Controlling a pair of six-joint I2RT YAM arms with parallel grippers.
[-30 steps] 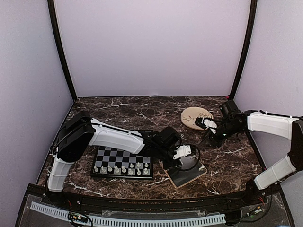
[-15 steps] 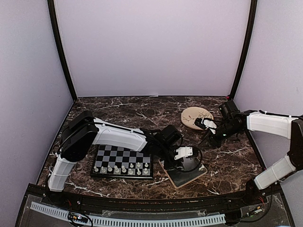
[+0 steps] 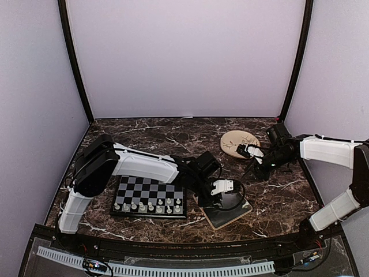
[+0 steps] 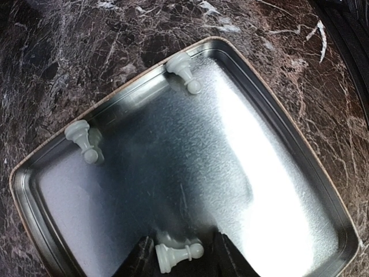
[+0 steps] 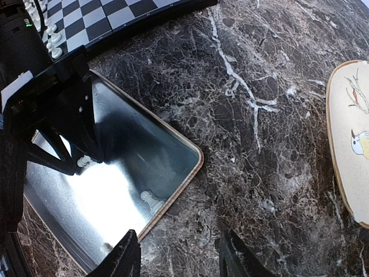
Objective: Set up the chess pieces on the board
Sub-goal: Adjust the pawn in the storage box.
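Your left claw (image 4: 183,253) hangs low inside the metal tray (image 4: 248,167). The tray sits on the dark marble table (image 3: 173,133), just right of the board (image 3: 144,187). The claw's dark fingers (image 4: 140,262) stand narrow, one on each side of a pawn (image 4: 173,254). That pawn lies on its side on the tray floor, in the left wrist view with its head to the right. You cannot tell whether the fingers press it or only flank it.

A second pawn (image 4: 184,72) lies against the tray wall farthest from the claw. A third pawn (image 4: 83,139) lies against the wall on the left of that view. Both are well apart from the fingers.

The board lies flat beside the left arm, close to the table's near edge. Pale pieces (image 3: 147,206) stand upright along the board's near side.

Your right claw (image 5: 176,239) hovers over bare marble between the tray and the plate (image 3: 240,143). Its jaws are wide and hold nothing. The plate is round and beige with a small bird drawn on it, and lies toward the far right of the table, apart from the tray.
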